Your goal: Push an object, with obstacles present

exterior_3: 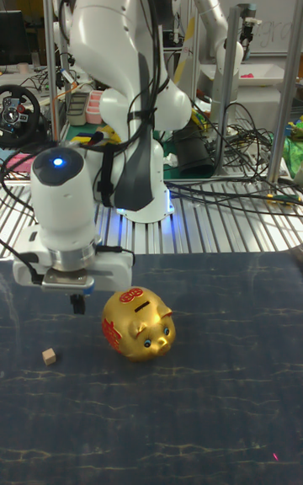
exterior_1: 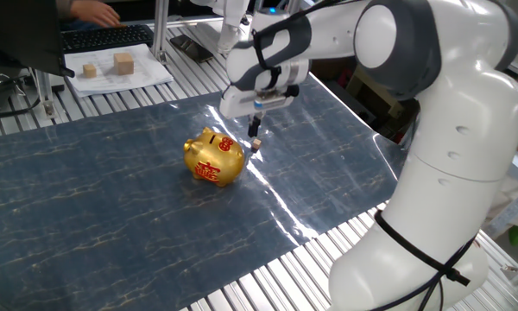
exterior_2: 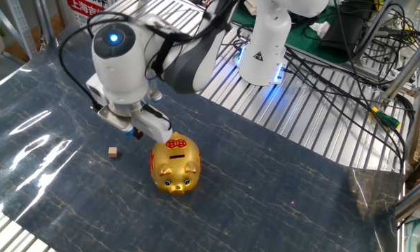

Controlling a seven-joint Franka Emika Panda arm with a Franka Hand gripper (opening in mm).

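Object: a tiny tan wooden cube [exterior_2: 113, 152], plain-faced and pale, far smaller than the pig; in the tall fixed view [exterior_3: 50, 356] it sits alone on the mat, one lit face paler than the shaded one.
Where it lies: on the dark blue marbled mat [exterior_2: 280, 210] that covers the desk, near the pig's rear flank but not touching it, with a strip of bare mat between them.
Obstacle: a shiny gold rounded piggy bank [exterior_2: 173, 166] with red Chinese characters on its back and side and a coin slot on top; it stands upright on its feet, snout facing the camera in the tall fixed view [exterior_3: 139, 322].
My end effector: [exterior_1: 255, 128] it hangs above the mat, tips pointing down, just over the cube in one fixed view and raised clear of it; in the tall fixed view [exterior_3: 77, 299] it shows as a short dark stub under my white wrist, between cube and pig.
Its state: the fingers look pressed together as one narrow tip with nothing between them, so I read it as clenched and empty.
Contact: none that I can see with cube or pig.
Background: two larger wooden blocks [exterior_1: 108, 66] on a sheet of white paper [exterior_1: 147, 76] at the far edge of the desk.
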